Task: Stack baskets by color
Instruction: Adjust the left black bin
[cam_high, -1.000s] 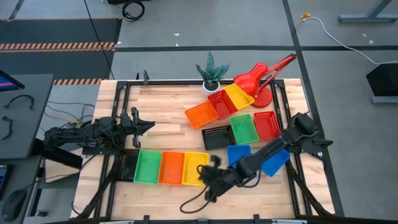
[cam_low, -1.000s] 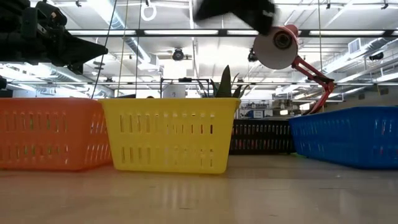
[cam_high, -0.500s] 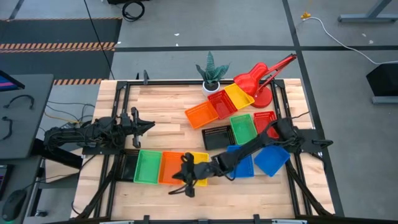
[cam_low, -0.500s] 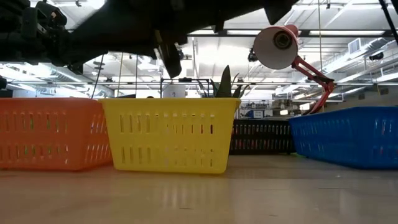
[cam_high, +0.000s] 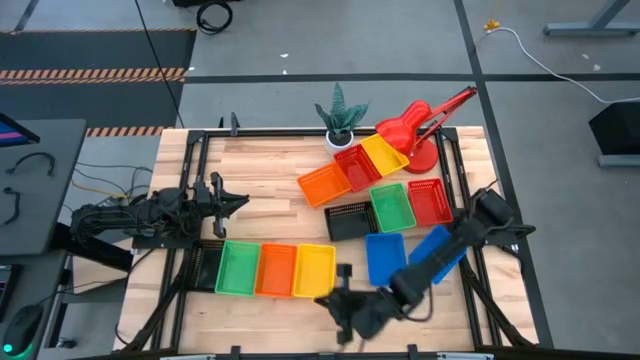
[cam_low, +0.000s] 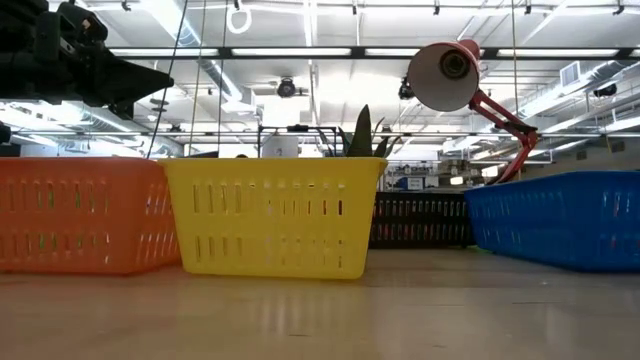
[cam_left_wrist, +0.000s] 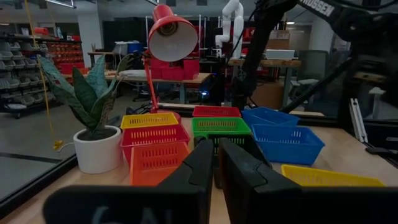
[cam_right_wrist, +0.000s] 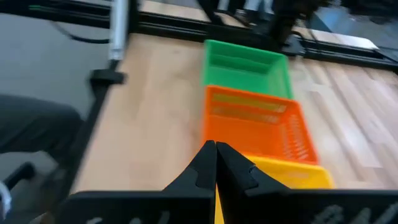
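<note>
Along the near edge of the wooden tabletop (cam_high: 260, 185) sits a row of shallow mesh-sided plastic baskets: black basket (cam_high: 207, 265), green basket (cam_high: 238, 268), orange basket (cam_high: 276, 270), yellow basket (cam_high: 314, 270). More baskets cluster toward the far right corner, with two blue baskets (cam_high: 384, 257) nearer the right edge. The right gripper (cam_high: 345, 315) hangs at the near edge beside the yellow basket, fingers clenched on nothing. The left gripper (cam_high: 235, 200) waits over the left edge, fingers nearly together, empty.
</note>
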